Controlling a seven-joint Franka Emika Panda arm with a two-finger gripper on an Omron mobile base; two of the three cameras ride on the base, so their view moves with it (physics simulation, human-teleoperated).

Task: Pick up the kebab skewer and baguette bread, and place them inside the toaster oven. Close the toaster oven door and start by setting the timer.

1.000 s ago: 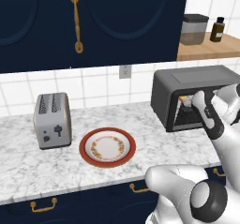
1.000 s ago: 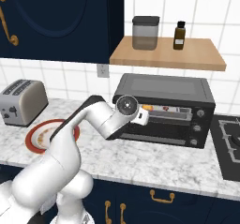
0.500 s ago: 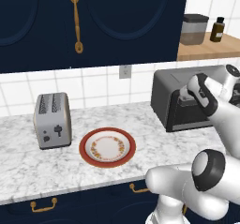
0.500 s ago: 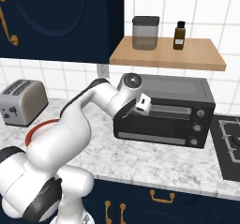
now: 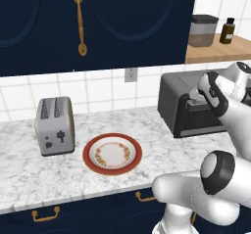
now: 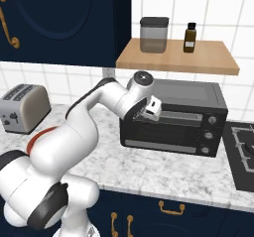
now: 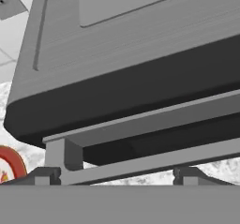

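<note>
Toaster point(image 5: 55, 126): silver, two slots, at the left end of the marble counter point(image 5: 29, 174).
Plate point(image 5: 112, 153): red-rimmed, just right of the toaster, nothing on it.
Arm: rises from the base, bends at the elbow and reaches across to the upper front of the toaster oven point(image 6: 173, 116).
Gripper point(image 7: 112, 175): fingers spread wide, both tips on the same side of the door's bar handle point(image 7: 140, 134); nothing clamped.
Toaster oven door point(image 6: 161, 132): looks shut against the oven front.
Skewer and bread: possibly inside, but the dark glass hides the interior.
</note>
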